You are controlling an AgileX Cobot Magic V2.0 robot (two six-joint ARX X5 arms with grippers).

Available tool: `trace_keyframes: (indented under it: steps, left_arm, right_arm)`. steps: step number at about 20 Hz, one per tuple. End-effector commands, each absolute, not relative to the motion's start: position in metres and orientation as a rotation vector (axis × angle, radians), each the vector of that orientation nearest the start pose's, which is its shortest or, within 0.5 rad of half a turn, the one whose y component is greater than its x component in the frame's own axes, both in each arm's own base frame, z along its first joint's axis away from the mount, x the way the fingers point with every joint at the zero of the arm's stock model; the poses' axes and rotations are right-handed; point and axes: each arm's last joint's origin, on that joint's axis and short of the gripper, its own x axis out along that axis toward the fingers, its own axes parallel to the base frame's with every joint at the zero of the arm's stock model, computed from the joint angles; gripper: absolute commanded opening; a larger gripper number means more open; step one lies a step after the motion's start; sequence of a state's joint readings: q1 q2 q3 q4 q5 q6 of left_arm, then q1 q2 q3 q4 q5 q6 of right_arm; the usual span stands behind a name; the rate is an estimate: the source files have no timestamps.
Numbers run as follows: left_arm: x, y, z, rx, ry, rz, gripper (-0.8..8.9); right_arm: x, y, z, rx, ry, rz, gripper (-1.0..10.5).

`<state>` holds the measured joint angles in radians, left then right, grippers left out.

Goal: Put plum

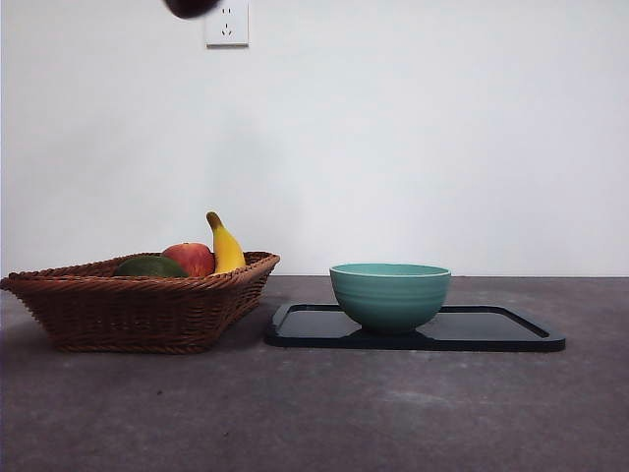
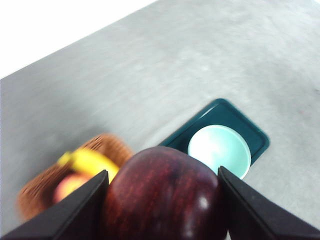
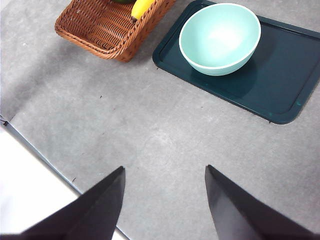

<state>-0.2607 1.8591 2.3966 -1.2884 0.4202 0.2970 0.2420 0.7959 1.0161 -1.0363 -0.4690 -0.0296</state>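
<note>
1. Front view: we see a wicker basket (image 1: 138, 305) on the grey worktop (image 1: 314, 413), holding a dull green fruit (image 1: 149, 266), a red-yellow apple (image 1: 191, 258) and a banana (image 1: 226, 248) that stands up above the rim.
2. Just beside the basket lies a dark tray (image 1: 491, 329), and on the tray's basket-side half stands a teal bowl (image 1: 390, 294).
3. At the top edge of this view, beside a wall socket (image 1: 227, 23), we note a dark rounded shape (image 1: 191, 7), high above the basket; we cannot tell from here whether it is fruit or arm.
4. Left wrist view: the left gripper (image 2: 162, 200) has its fingers pinching the plum (image 2: 165, 195), one black finger against each side of the glossy maroon fruit.
5. The plum is thus held in the air, well above the worktop; beyond it we see the basket (image 2: 105, 145) with the banana (image 2: 90, 162), and the bowl (image 2: 219, 148) on the tray (image 2: 250, 137).
6. Right wrist view: the right gripper (image 3: 165, 200) hangs over bare worktop (image 3: 150, 130), its fingers half open and holding nothing, well apart from basket (image 3: 105, 27), tray (image 3: 285, 75) and bowl (image 3: 220, 37).
</note>
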Motion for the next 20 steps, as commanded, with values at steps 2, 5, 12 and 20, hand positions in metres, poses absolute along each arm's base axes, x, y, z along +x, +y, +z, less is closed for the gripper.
trace_keyframes:
  steps: [2,5,12,20]
  left_arm:
    - [0.319,-0.083,0.462,0.194,0.701,-0.747,2.16]
    - [0.317,-0.078,0.426,0.189,0.823,-0.751,2.16]
    - [0.340,-0.082,0.329,0.159,0.969,-0.723,2.16]
    - [0.344,-0.089,0.256,0.243,0.983,-0.614,2.16]
  right_arm:
    - [0.121,0.044,0.340,0.056,0.779,0.697,2.6]
    - [0.121,0.044,0.341,0.055,0.770,0.699,2.6]
    - [0.121,0.044,0.341,0.056,0.770,0.700,2.6]
    - [0.122,0.044,0.341,0.055,0.768,0.700,2.6]
